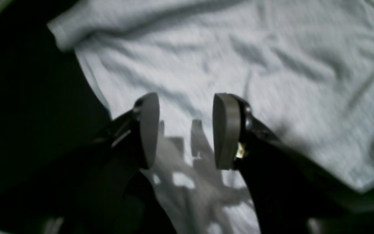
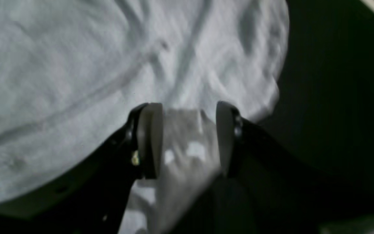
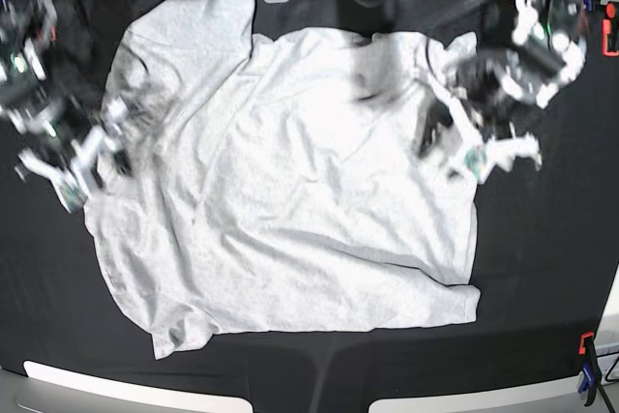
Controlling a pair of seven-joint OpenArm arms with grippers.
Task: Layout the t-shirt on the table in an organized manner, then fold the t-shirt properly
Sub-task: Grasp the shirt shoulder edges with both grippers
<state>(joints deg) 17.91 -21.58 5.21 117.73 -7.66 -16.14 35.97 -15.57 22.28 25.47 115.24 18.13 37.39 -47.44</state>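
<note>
1. Hovering over the shirt [image 3: 290, 191] are both of my grippers, and neither one holds anything.
2. My left gripper [image 1: 186, 130] has its jaws apart with a modest gap. Shirt cloth lies right under it and spreads out ahead and to its right. One hem corner sits up ahead on its left.
3. My right gripper [image 2: 188, 139] is apart too, with only cloth seen through the gap. The shirt spreads out ahead and to its left, and the shirt's edge is just to its right.
4. The shirt lies mostly spread out on the black table [image 3: 542, 268]. I think the laying-out part is nearly done.
5. It is not tidy yet. It sits crooked, it has many wrinkles, and the cloth near my left gripper looks bunched.
6. No fold has been made, so I judge all the folding is left to do.
7. I can read no words or labels on the shirt. The side facing up looks plain, and the pictures are blurry.
</note>
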